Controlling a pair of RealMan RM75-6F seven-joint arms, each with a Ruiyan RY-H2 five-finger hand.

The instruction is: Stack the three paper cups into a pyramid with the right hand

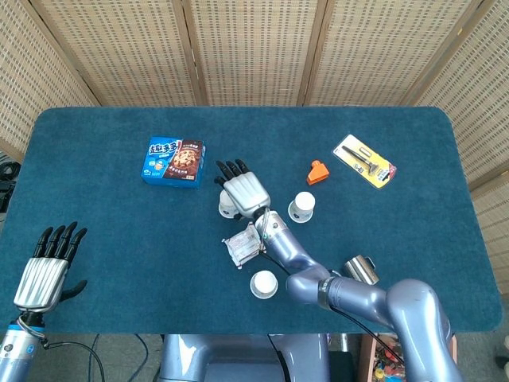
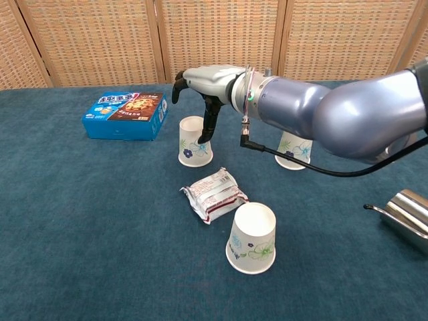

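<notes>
Woven rattan screens back a dark blue carpeted worktop [image 1: 95,199] where three white paper cups printed with blue and green flowers stand upside down and well apart: a far left cup [image 2: 194,141], a far right cup [image 2: 295,149] partly hidden behind the forearm in the chest view, and a near cup [image 2: 253,238] closest to the robot. The right robot hand [image 2: 208,83] hovers directly above the far left cup, palm down, fingers curled downward and spread around nothing, its dark fingertips [image 2: 204,132] dropping to about the cup's upturned base; whether they touch the paper cannot be told. The cup sits under and slightly toward the robot's left of the palm, its long axis upright, so the coming grasp likely calls for a straight descent with the fingers closing around the cup's sides. The left robot hand [image 1: 44,274] rests idle at the worktop's near left edge, fingers spread and holding nothing, much farther from every cup. A crumpled white snack wrapper [image 2: 214,194] lies between the far left cup and the near cup, and a blue biscuit box [image 2: 126,115] sits farther to the left. No cup is stacked yet.
</notes>
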